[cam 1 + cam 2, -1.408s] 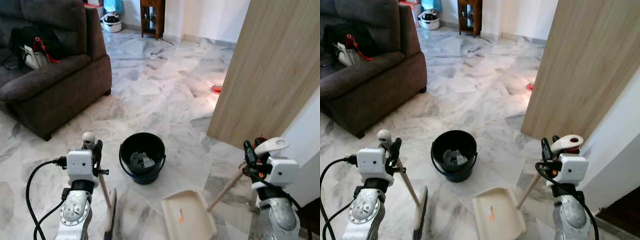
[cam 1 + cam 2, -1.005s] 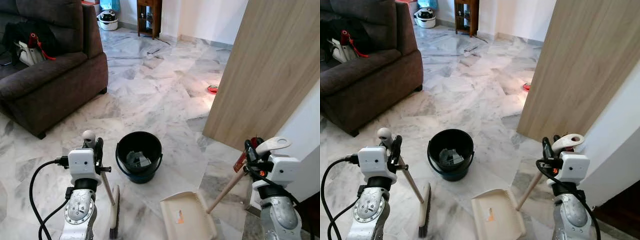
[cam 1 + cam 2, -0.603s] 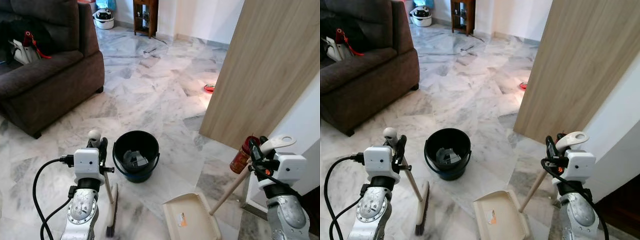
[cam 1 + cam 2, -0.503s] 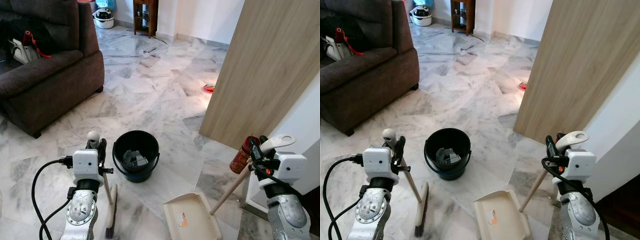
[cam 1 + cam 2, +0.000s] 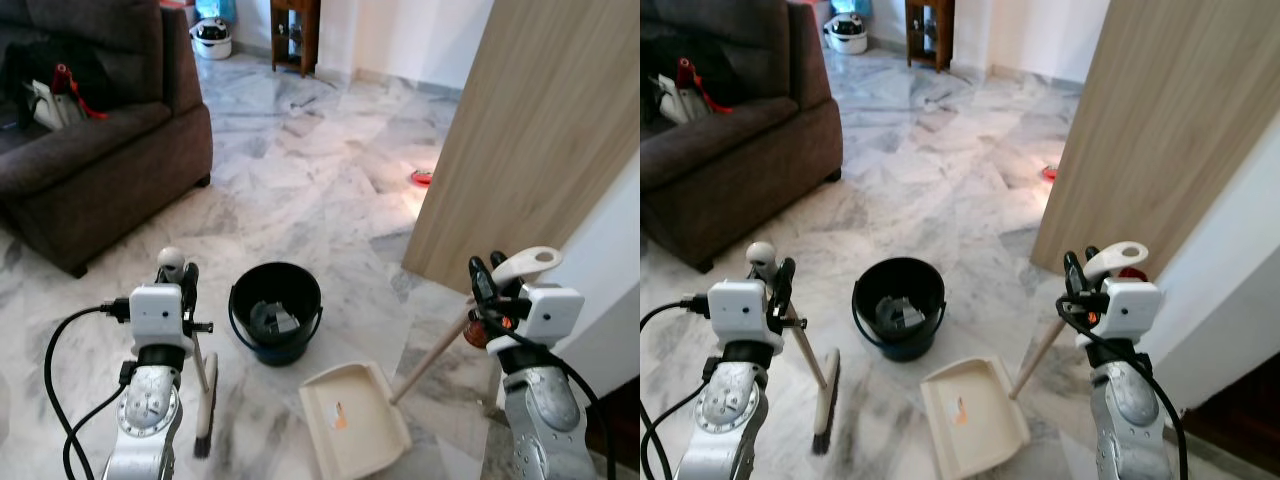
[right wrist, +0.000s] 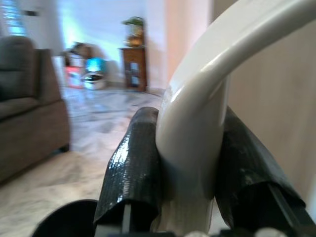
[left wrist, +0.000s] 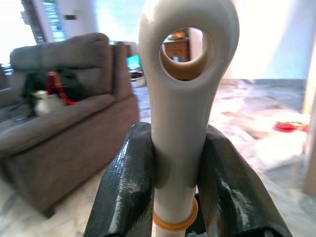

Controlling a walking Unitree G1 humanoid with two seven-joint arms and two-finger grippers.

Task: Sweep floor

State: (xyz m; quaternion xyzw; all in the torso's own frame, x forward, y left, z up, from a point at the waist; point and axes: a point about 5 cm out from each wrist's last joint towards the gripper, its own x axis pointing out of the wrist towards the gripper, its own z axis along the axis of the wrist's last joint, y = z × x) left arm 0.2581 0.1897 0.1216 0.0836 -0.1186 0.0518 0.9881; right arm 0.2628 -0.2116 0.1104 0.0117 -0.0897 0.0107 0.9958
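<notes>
Holding both tools, you're set up between sweeps. Your left gripper is clamped tight on the broom near the handle top, fingers pressed to both sides of the white grip; the brush head rests on the floor just left of the bucket. Your right gripper is closed round the dustpan handle end, pan lying flat on the floor just right of and nearer than the bucket. Bucket already has some scraps inside. Pan looks nearly bare, one small orange bit on it. Step looks like collecting. Next move probably calls for bringing the brush head toward the pan mouth, keeping the pan lip down. No obvious dirt pile visible, can't tell the target.
</notes>
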